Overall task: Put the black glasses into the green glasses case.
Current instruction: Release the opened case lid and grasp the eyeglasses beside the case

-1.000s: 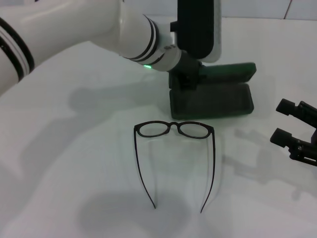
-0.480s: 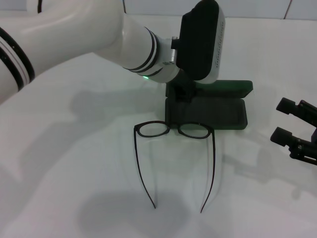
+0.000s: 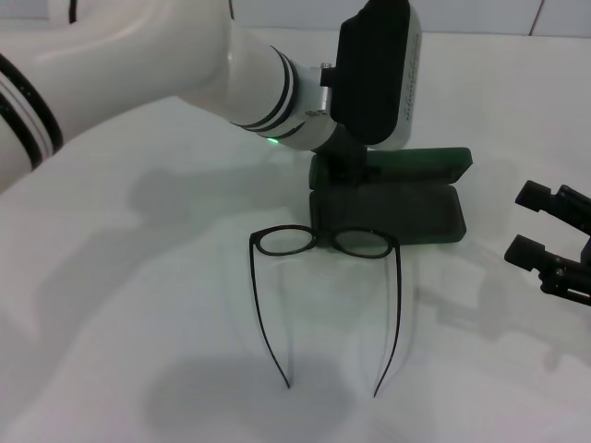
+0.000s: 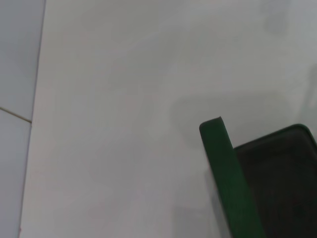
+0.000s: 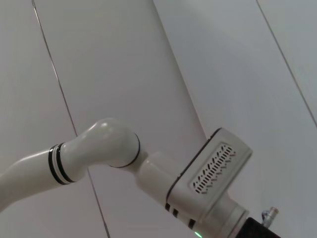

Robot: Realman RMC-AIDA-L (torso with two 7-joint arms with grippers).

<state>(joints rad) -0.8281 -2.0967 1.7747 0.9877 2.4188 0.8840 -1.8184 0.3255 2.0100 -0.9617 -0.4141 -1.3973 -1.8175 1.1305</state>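
I've got the left gripper point(image 3: 343, 164) at the open case point(image 3: 388, 210), upper centre, grip state hidden, and I'd steady it clear of the glasses point(image 3: 325, 243) touching its front edge.

Item one, as I see it: black glasses point(image 3: 325, 242), thin frame, two oval clear lenses, lying on the white worktop with both long temple arms unfolded and pointing toward its near edge. Item two: green glasses case point(image 3: 392, 205), dark green with rounded corners, open, dark lining up, lid raised along its far side, lying just beyond the lenses, its near edge touching or overlapping the frame.
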